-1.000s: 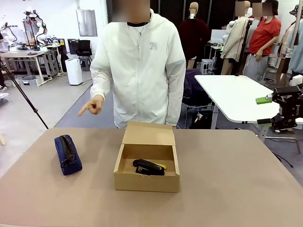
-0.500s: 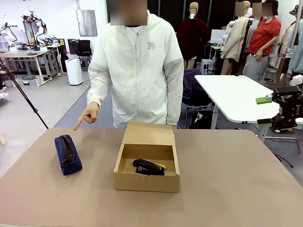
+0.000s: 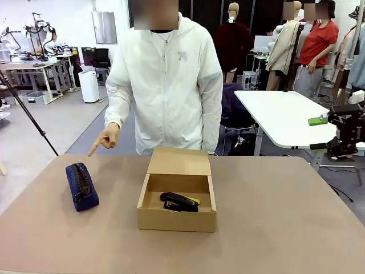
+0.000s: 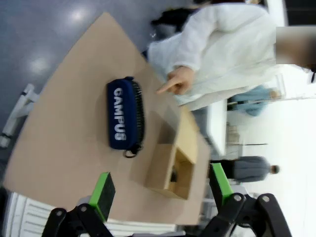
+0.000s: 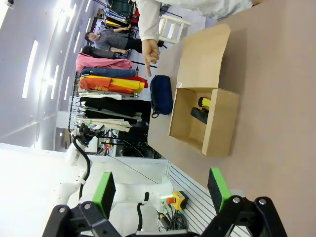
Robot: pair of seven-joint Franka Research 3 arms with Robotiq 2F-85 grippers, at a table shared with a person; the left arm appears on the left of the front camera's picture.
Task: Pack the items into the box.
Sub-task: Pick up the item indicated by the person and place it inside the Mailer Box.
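The brown cardboard box [image 3: 177, 201] stands open mid-table, its flap lid up at the back. Inside lie the black stapler [image 3: 178, 201] and the yellow-and-black utility knife [image 3: 194, 200] behind it. The navy zippered pouch [image 3: 81, 186] lies on the table left of the box. A person's hand [image 3: 106, 138] points a finger down toward the pouch. From high above, the left wrist view shows the pouch [image 4: 123, 120], the box [image 4: 175, 163] and my left gripper [image 4: 161, 191] open and empty. My right gripper [image 5: 161, 189] is also open off to the right of the box [image 5: 203, 123] and pouch [image 5: 161, 96].
The person in a white jacket [image 3: 166, 85] stands at the table's far edge behind the box. A white table [image 3: 285, 117] stands off to the back right. My black right gripper with green finger pads sits at the right edge. Bare tabletop [image 3: 285, 211] lies right of the box.
The person's pointing hand dropped lower and moved left toward the pouch, then held still. The box, its contents and the pouch have not moved.
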